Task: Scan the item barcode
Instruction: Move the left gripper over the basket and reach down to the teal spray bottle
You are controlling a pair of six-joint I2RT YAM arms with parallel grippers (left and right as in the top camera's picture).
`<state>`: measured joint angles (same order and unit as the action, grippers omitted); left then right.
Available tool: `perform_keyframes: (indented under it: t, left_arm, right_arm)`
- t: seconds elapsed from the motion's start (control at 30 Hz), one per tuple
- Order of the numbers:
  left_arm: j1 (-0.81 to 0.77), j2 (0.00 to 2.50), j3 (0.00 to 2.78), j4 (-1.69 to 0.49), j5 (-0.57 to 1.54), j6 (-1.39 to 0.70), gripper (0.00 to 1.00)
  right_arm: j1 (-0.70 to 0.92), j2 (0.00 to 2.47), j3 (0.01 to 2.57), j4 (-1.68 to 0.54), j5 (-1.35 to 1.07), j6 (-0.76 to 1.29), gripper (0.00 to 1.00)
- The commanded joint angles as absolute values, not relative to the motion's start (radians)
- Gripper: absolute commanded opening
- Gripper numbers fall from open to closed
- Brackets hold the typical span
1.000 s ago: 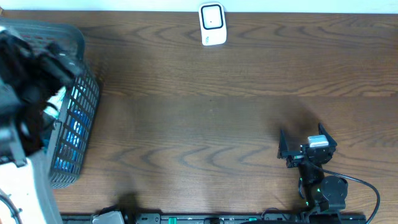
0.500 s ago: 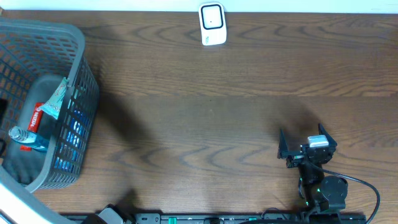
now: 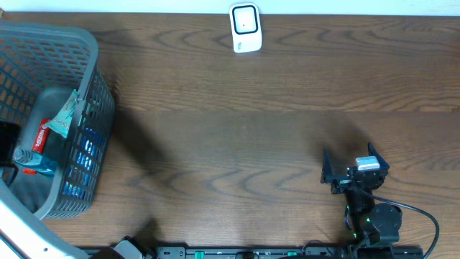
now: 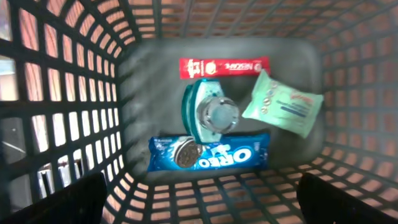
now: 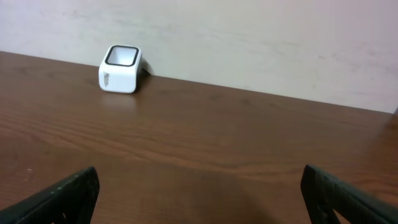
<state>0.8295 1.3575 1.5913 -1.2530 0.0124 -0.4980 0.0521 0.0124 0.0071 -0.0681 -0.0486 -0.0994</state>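
L gripper [image 4: 199,204] released, empty, above basket [image 3: 97,115] at frame left holding Oreo pack [image 4: 208,154], red stick [image 4: 224,66], teal bottle [image 4: 211,112], green pouch [image 4: 283,106]; R gripper [image 3: 351,164] released, empty, lower right; scanner [image 3: 245,28] top centre.

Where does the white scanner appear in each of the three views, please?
Overhead: white scanner at top centre, at the far edge of the table.
Left wrist: not in it; the basket fills it.
Right wrist: upper left, before the wall.
Shared landmark: that table edge, in overhead and right wrist.
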Motion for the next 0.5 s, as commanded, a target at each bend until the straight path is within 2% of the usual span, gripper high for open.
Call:
perform_keyframes:
  t: [0.0, 0.47]
  left_arm:
    - [0.833, 1.361, 1.521, -1.213, -0.014, -0.507, 0.98]
    - [0.833, 1.503, 1.454, -1.126, -0.049, -0.494, 0.98]
  right_arm:
    - [0.06, 0.007, 0.006, -0.072, -0.043, -0.113, 0.99]
    - [0.06, 0.007, 0.006, -0.072, -0.043, -0.113, 0.99]
